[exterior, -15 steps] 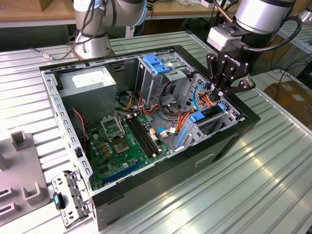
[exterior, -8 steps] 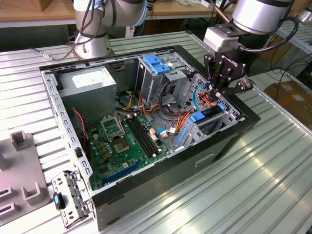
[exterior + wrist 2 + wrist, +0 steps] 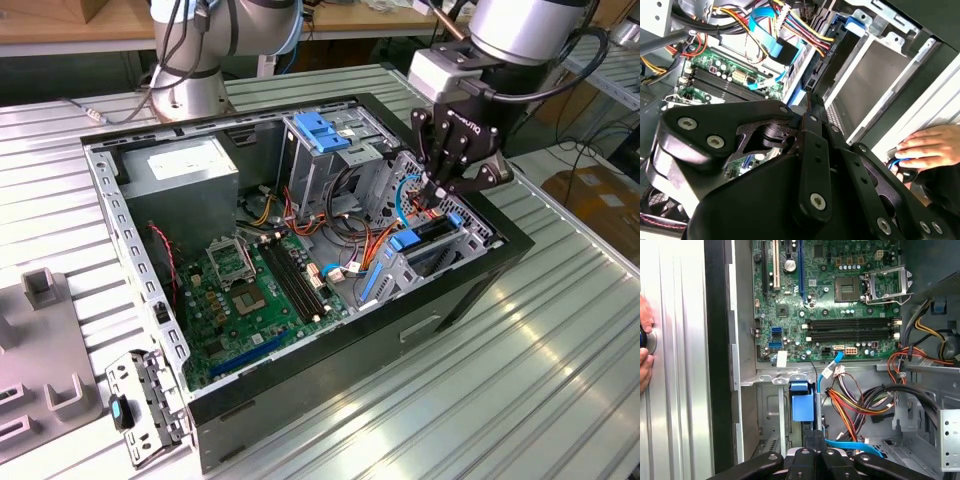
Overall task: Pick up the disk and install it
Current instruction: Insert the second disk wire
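Can't make out any print on the white label of the power supply (image 3: 185,165), upper left of the exterior view. The gripper (image 3: 437,196) sits at the exterior view's right, fingers pinched together with nothing between them, tips right at the disk (image 3: 435,230), which is sitting in the drive cage (image 3: 440,262).
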Controlling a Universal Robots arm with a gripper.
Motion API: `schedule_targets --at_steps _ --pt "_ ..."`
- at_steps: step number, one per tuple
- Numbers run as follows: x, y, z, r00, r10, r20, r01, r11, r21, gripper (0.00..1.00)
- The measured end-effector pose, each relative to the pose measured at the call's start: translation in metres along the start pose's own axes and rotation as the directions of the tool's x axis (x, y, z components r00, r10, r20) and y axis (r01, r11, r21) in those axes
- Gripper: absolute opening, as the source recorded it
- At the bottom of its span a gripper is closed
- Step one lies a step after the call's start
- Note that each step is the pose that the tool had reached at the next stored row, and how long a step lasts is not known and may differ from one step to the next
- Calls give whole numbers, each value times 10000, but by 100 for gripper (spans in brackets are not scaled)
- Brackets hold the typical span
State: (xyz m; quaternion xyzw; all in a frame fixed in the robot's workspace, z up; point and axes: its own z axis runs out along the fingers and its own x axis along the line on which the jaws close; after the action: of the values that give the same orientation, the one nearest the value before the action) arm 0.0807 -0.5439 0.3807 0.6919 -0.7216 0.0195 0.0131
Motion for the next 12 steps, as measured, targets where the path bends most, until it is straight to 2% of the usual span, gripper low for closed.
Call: schedule_targets --at_steps 2,4,7,9,12 --pt "2 0 -40 10000 1 -1 -1 10000 0 11" --pt "-3 0 -116 10000 1 0 -1 10000 0 11" --pt "-15 -1 -148 10000 1 -9 -1 10000 -1 11" --pt "-86 -17 -153 9999 0 -103 0 10000 0 11" --pt "-169 -61 -156 9998 -1 -192 1 10000 -12 11"
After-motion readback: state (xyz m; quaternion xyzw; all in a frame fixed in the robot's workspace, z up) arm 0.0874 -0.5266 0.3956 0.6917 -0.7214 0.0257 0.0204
